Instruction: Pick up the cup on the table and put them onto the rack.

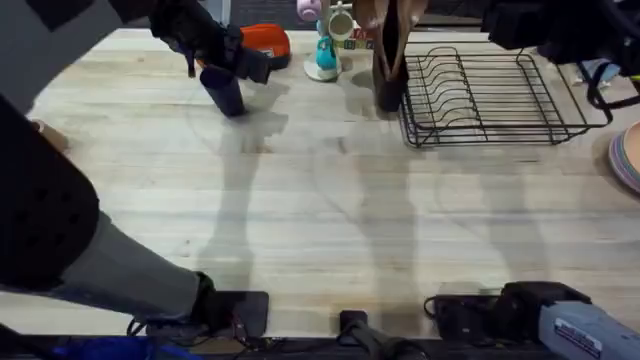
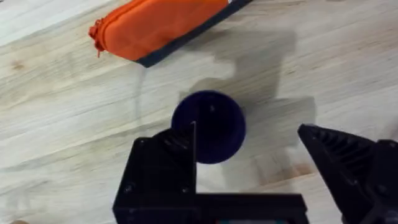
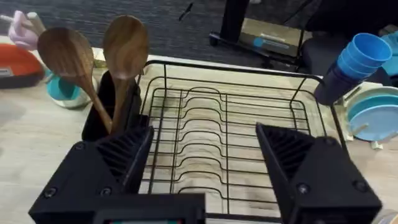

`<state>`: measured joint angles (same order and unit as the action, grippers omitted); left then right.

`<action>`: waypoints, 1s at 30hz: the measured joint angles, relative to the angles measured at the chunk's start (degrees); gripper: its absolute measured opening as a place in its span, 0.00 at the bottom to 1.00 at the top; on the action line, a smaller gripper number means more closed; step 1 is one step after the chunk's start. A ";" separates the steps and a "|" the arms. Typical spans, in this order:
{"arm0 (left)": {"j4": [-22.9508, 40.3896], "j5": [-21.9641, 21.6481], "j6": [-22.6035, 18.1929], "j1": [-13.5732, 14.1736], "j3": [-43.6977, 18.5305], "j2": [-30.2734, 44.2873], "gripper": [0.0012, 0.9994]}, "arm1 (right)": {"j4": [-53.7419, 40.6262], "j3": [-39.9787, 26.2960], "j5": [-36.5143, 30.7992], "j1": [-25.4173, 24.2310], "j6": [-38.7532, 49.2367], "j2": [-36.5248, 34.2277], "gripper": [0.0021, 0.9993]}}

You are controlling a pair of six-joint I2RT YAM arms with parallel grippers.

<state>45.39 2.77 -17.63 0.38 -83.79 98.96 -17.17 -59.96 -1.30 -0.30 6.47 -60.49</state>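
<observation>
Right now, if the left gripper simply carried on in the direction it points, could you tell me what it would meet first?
Probably the cup: the left gripper points down at it, open, one finger at its rim. Beneath lies the table; depth is unclear.

My left arm rises large under the overhead camera: a dark, finely speckled black link and, below it, a smooth grey sleeve-like segment that tapers to a black base with thin cables. My left gripper (image 2: 249,168) is matte black plastic, with 2 blocky fingers (image 2: 348,162) whose inner faces carry fine ribbing, and small screw holes in the flat body. My right gripper (image 3: 202,165) is the same matte black, its 2 wedge-shaped fingers (image 3: 292,152) ribbed in diagonal ridges. My right base is black with a grey block bearing a pale label.
</observation>
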 joint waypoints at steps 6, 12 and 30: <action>0.13 1.66 -0.01 0.02 0.00 1.45 0.99 | -0.02 0.00 0.00 0.00 -0.01 0.00 1.00; 1.03 2.18 -0.01 0.02 -0.02 4.17 0.99 | -0.02 0.00 0.00 0.00 -0.01 0.01 1.00; 1.57 2.17 0.01 1.12 -0.04 6.86 0.44 | -0.02 0.00 0.00 0.00 0.01 0.00 1.00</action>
<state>46.96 4.94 -17.63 1.50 -83.83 105.82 -17.19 -59.96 -1.30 -0.30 6.48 -60.49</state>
